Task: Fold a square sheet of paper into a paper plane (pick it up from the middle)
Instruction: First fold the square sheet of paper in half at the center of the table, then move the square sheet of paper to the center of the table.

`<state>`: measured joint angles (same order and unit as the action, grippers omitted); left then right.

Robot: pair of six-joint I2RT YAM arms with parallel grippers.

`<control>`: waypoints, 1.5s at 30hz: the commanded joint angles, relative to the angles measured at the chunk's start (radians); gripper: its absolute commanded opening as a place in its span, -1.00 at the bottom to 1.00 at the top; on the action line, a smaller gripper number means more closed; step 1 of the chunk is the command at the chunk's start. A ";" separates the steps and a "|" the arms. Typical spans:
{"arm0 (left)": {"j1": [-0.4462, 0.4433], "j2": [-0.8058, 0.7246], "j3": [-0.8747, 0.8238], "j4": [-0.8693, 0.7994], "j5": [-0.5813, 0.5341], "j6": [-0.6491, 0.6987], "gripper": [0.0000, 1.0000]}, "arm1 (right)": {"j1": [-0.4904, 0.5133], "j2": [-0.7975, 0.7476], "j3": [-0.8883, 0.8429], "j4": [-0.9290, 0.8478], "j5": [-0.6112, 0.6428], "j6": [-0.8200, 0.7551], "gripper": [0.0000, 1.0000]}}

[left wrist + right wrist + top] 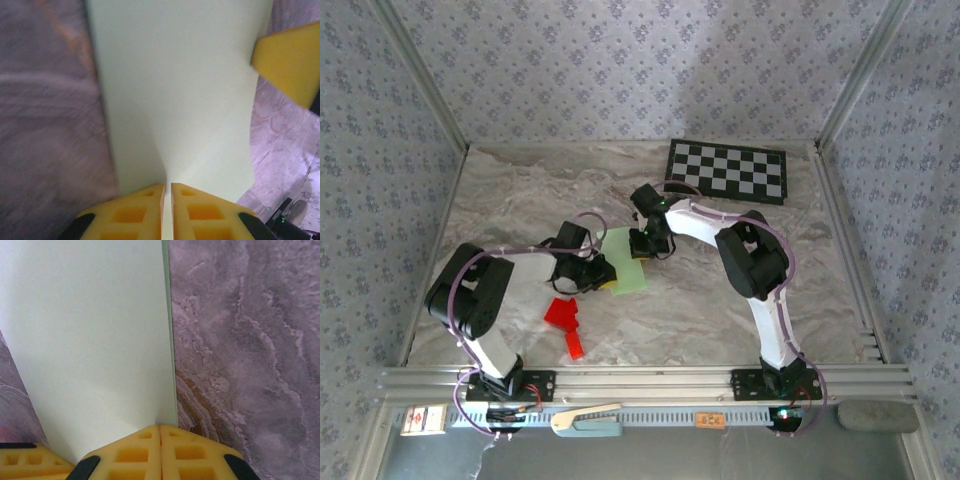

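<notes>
Over one marble table (700, 320), our left arm (480, 290) and right arm (750, 260) bend inward, meeting mid-table. One checkerboard (728, 170) lies far right. There we see one square sheet of paper (628, 262), opposite edges pinched by left gripper (167, 187) and right gripper (160, 427). One red paper shape (565, 320) lies near-left.

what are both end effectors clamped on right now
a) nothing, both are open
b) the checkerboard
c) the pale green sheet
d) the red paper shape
c: the wrist views show the left end effector and the right end effector each shut on an edge of the pale green sheet, with the red paper shape and the checkerboard lying apart.
</notes>
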<state>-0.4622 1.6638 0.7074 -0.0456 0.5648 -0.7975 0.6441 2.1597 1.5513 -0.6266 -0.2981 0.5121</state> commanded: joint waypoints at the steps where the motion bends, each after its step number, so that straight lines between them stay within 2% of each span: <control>1: 0.026 -0.059 -0.058 -0.190 -0.063 0.042 -0.72 | 0.000 0.131 -0.098 -0.143 0.163 0.012 -0.85; 5: 0.018 -0.144 -0.018 -0.150 -0.037 -0.006 -0.72 | 0.000 0.130 -0.097 -0.142 0.162 0.014 -0.85; 8: 0.005 -0.165 0.006 -0.061 -0.032 -0.063 -0.70 | -0.001 0.132 -0.093 -0.143 0.159 0.014 -0.86; 15: -0.057 -0.030 0.077 -0.014 -0.012 -0.075 -0.70 | 0.000 0.132 -0.095 -0.142 0.161 0.016 -0.85; 20: -0.081 0.026 0.070 -0.057 -0.031 -0.056 -0.70 | 0.000 0.131 -0.097 -0.142 0.159 0.015 -0.85; 26: -0.081 0.042 -0.020 -0.116 -0.085 -0.027 -0.71 | -0.005 0.129 -0.099 -0.147 0.154 0.016 -0.86; 35: -0.081 -0.082 -0.126 -0.214 -0.127 0.008 -0.71 | -0.005 0.129 -0.105 -0.141 0.157 0.022 -0.86; 45: -0.041 -0.186 0.091 -0.321 -0.130 0.049 -0.70 | -0.006 0.068 -0.117 -0.123 0.152 0.045 -0.86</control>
<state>-0.5224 1.5238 0.7219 -0.2939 0.4549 -0.7708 0.6441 2.1399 1.5223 -0.5930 -0.2985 0.5350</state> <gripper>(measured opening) 0.148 0.072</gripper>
